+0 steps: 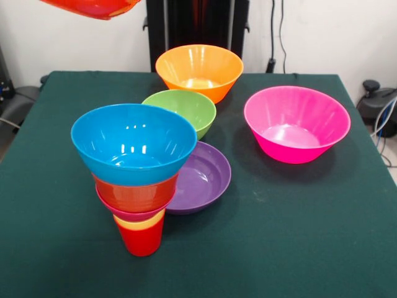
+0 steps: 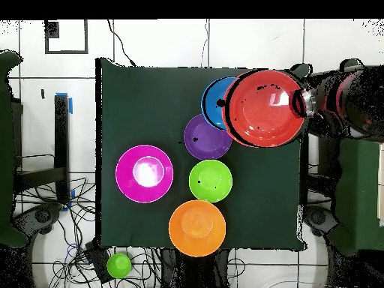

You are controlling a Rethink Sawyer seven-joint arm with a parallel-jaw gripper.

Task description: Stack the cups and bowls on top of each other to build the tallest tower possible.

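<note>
Red cup stands nearest on the green table, carrying the tower topped by a blue bowl. Beyond sit purple, green, pink and orange bowls. An orange-red bowl hangs above; I cannot tell the hand's grip.

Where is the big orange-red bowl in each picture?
Front view: only the underside of the orange-red bowl shows, cut off by the top edge at upper left, high above the table.
Overhead view: it is the large red disc at upper right, overlapping the blue bowl, with the arm at its right rim.
Shared landmark: the blue bowl topping the tower, with the purple bowl beside it.
</note>
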